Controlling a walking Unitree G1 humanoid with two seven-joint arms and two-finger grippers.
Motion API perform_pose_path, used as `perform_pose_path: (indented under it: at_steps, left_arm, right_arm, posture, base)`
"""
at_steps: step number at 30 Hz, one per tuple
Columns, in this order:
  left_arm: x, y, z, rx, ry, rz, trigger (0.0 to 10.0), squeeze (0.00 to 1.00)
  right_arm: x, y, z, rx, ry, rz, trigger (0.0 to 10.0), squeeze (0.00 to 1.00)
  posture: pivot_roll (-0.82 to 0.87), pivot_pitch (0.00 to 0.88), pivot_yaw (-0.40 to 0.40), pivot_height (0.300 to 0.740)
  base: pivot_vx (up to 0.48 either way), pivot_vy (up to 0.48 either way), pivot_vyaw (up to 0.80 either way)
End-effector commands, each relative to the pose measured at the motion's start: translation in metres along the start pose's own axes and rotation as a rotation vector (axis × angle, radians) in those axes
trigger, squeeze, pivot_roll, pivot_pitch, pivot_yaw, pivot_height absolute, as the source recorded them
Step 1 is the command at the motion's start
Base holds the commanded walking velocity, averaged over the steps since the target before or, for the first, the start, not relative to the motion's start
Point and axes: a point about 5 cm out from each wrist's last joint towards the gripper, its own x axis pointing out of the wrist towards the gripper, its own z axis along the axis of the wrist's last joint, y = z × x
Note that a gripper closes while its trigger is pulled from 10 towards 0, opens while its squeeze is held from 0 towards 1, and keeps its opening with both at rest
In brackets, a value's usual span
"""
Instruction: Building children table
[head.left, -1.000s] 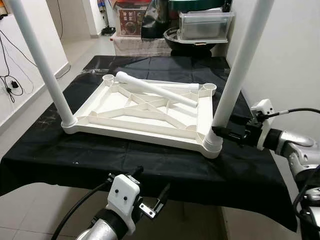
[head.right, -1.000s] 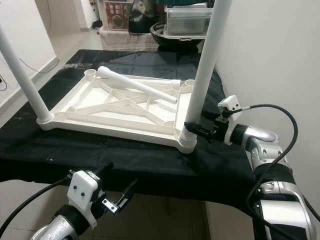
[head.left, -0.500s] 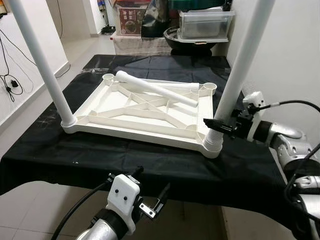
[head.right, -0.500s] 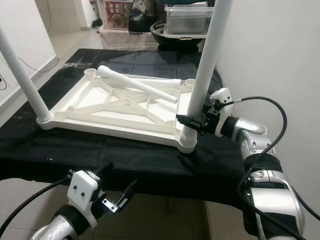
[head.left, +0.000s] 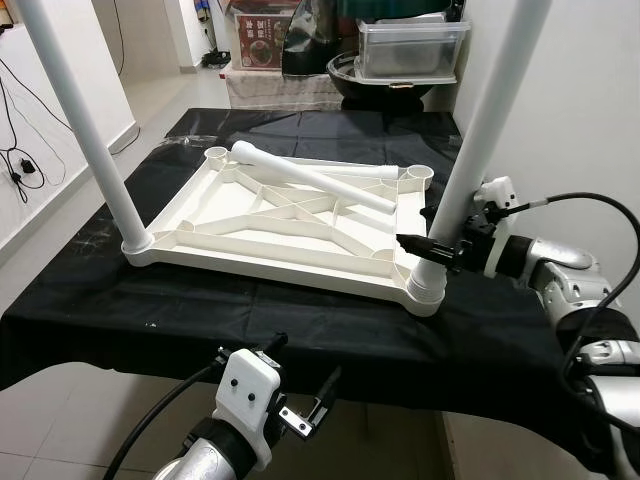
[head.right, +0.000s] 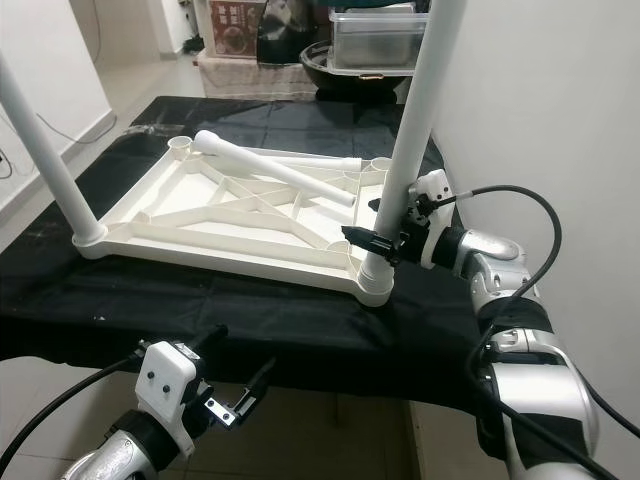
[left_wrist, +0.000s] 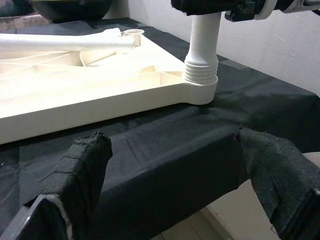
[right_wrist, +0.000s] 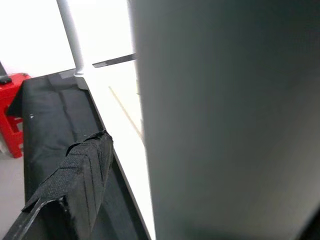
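Right eye view puts the right gripper (head.right: 385, 238) low on the near right table leg (head.right: 412, 140), its two black fingers reaching one on each side of the white tube just above the threaded collar. They are spread open around the leg, not yet closed on it. In the right wrist view that leg (right_wrist: 225, 120) stands directly against the camera, with one cloth-wrapped finger (right_wrist: 75, 185) beside it.

Below the gripper, the leg seats in the corner socket of the upturned white tabletop (head.left: 290, 215), which lies on a table under a black cloth (head.left: 330, 330). Beyond the gripper, across the ribbed underside, a loose table leg (head.left: 310, 178) lies diagonally, and the two far corner sockets stand empty. Far across from the gripper, a second upright leg (head.left: 85, 120) is seated in the near left corner.

The left gripper (head.left: 295, 400) hangs in front of the near edge of the cloth, away from the parts, fingers spread apart with nothing between them.

The step in hand appears to be tightening this leg. To do it well, the grip should stay low near the collar, the tube kept vertical while turning so the thread does not cross, and the tabletop prevented from sliding on the cloth.
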Motion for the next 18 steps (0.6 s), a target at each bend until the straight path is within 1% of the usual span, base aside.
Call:
perform_pose_path:
  at_steps: [1,2,3,12,15,18]
  left_arm:
    - [-0.002,-0.002,0.000,0.000,0.004,-0.004,10.0,0.00]
    - [-0.002,-0.002,0.000,0.000,0.004,-0.004,10.0,0.00]
    - [-0.002,-0.003,0.000,0.000,0.005,-0.006,10.0,0.00]
    - [-0.002,-0.003,-0.001,0.000,0.005,-0.006,10.0,0.00]
    - [-0.002,-0.004,-0.001,0.001,0.006,-0.006,10.0,0.00]
    - [-0.002,-0.004,-0.001,0.000,0.006,-0.007,10.0,0.00]
  right_arm:
    - [0.009,0.002,0.005,-0.019,0.000,0.020,9.8,0.00]
    - [0.009,0.002,0.005,-0.019,0.000,0.020,9.8,0.00]
    - [0.011,0.003,0.005,-0.016,-0.009,0.014,0.0,0.00]
    - [0.016,0.006,0.004,-0.014,-0.021,0.021,0.0,0.00]
    - [0.021,0.010,0.000,-0.026,-0.027,0.027,0.0,0.00]
    - [0.022,0.011,-0.002,-0.032,-0.024,0.020,0.0,0.00]
  posture:
    - [0.13,0.108,-0.030,0.740]
    - [0.13,0.108,-0.030,0.740]
    - [0.13,0.105,-0.032,0.740]
    - [0.13,0.103,-0.034,0.740]
    - [0.13,0.099,-0.033,0.740]
    - [0.13,0.099,-0.033,0.740]
  base:
    - [0.000,0.000,0.00]
    - [0.000,0.000,0.00]
    - [0.000,0.000,0.00]
    - [0.000,0.000,0.00]
    - [0.000,0.000,0.00]
    - [0.000,0.000,0.00]
